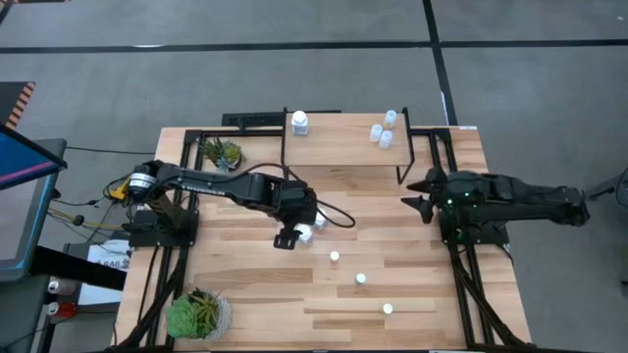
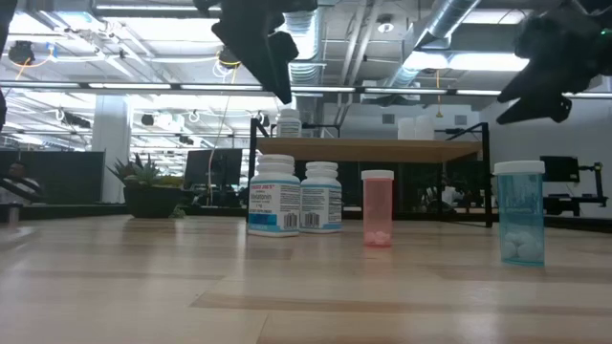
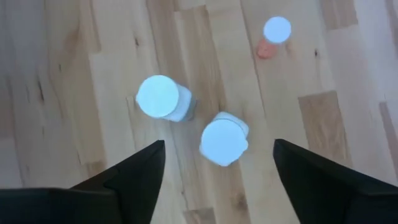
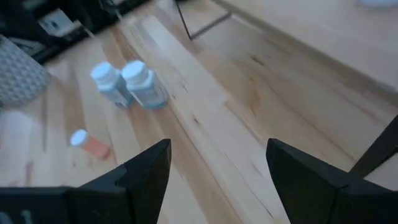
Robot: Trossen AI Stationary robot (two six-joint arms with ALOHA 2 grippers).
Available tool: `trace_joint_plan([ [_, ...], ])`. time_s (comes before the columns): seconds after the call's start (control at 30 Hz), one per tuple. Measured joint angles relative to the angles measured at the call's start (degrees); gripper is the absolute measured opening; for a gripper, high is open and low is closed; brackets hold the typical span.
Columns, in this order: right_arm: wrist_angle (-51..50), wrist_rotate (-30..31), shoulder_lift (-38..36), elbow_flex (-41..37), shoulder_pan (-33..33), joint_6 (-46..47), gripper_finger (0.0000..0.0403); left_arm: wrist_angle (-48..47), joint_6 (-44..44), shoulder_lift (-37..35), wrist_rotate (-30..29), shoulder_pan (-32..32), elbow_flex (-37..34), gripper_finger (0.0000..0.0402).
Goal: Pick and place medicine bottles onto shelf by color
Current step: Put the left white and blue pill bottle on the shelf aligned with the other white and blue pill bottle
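Over mid-table, left gripper [image 1: 290,235] hangs open above two white bottles [image 3: 189,121] standing side by side, gripping neither. Orange bottle [image 2: 378,207] stands nearby. Shelf [image 1: 339,138] carries one white bottle [image 1: 299,123] and two blue bottles [image 1: 384,129]. Right gripper [image 1: 420,193] open, empty.

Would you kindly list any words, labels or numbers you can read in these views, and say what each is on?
Nothing can be read for certain.
Two white bottles: printed labels with barcodes, text too small to read.
White bottle on the shelf: label too small to read.
Pink bottle and blue bottle: no label visible.
White sheet beside the table: dark print, unreadable.
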Motion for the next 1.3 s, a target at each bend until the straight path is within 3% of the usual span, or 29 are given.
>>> trace_joint_plan([
  [0.2,-0.8,0.0,-5.6,0.0,0.0,-0.1,0.0286,-0.2,4.1,4.1,0.8,-0.1,0.0,0.0338],
  [0.37,-0.5,0.0,-9.3,0.0,0.0,-0.2,0.0286,-1.2,2.3,7.2,0.9,-0.8,0.1,0.0345],
  [1.1,-0.7,0.4,-11.7,0.0,0.0,-0.6,0.0286,1.6,4.6,14.7,1.0,-0.2,0.1,0.0333],
  [1.3,-0.7,0.4,-11.7,0.0,0.0,-0.6,0.0286,1.4,4.1,14.7,1.0,-0.2,-0.3,0.0282],
])
